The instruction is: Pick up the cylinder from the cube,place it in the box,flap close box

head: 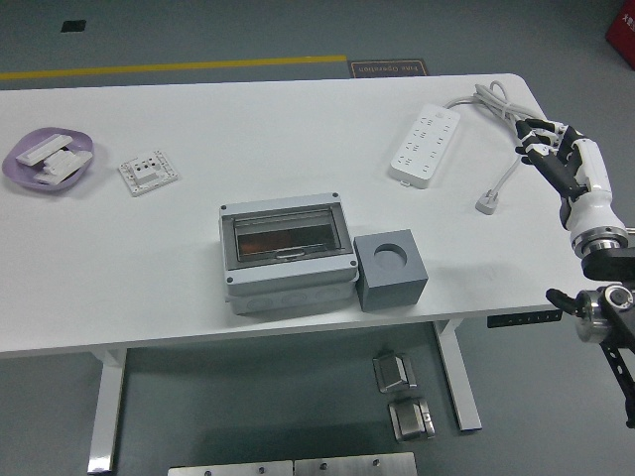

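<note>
You see a white table [198, 248] carrying a light grey box [289, 252] with a smoky clear lid, a darker grey cube [390, 270], a white power strip [425, 146], a white socket plate [148, 172], and a lilac dish [48, 160]; the right hand [564, 159] is black and white.

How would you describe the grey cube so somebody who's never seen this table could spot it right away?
Start at the white table and find the grey box with the clear flap near its front edge. The grey cube sits against the box's right side. It is darker, smaller, and has a round hole in its top.
</note>
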